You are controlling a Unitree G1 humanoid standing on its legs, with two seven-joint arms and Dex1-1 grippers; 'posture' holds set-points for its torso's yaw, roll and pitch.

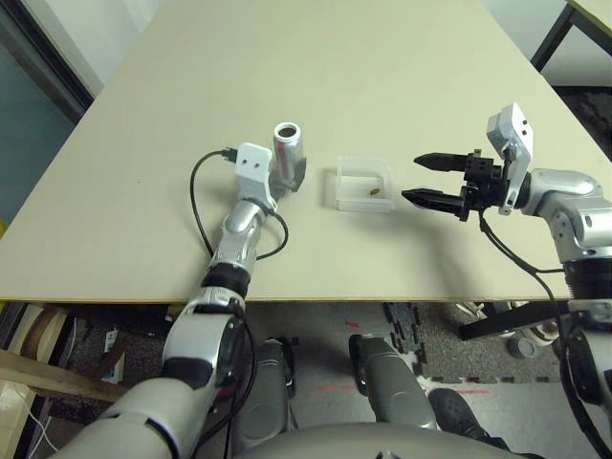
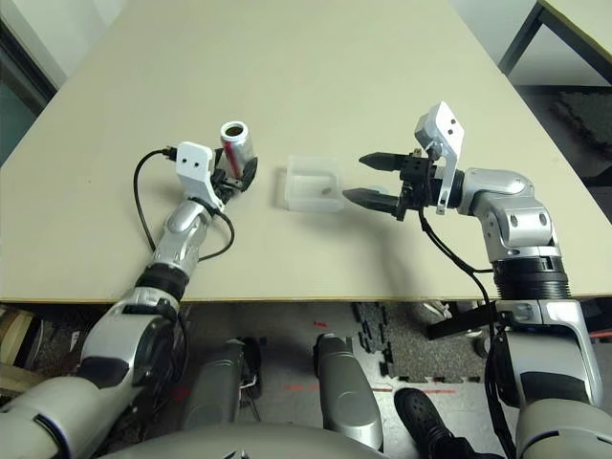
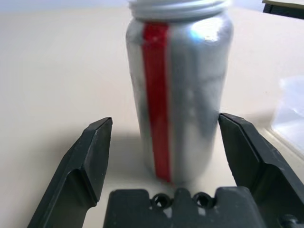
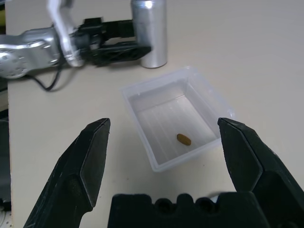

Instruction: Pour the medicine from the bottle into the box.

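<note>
Both pincers gape empty, left [image 1: 287, 182] flanking bottle [image 1: 288, 153], right [image 1: 426, 179] facing box [image 1: 364, 184].

A plain beige tabletop [image 1: 316, 86] filled most of the scene. Beyond its far right corner stood a second table [image 1: 585, 17] on dark legs. Below the near edge lay what looked like black foam mats [image 1: 435, 349].

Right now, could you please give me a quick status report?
Both end effectors open, left around upright bottle, right beside box. Medicine in box. Nothing in the way.
</note>
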